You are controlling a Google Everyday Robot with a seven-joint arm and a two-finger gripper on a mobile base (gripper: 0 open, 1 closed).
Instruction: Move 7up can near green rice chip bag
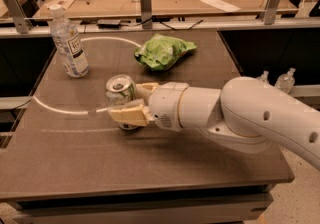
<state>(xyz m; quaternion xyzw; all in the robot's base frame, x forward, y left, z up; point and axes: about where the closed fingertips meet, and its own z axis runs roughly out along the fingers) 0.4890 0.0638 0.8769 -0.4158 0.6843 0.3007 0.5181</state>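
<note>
Dark tabletop (75,168), tool (125,104) clamped around the 7up can (119,90), green rice chip bag (162,51) beyond

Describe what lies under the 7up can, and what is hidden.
Under the 7up can is the dark table. The gripper holds the can, and one of its fingers covers the can's middle, but the base can be seen below it, resting on the table.
</note>
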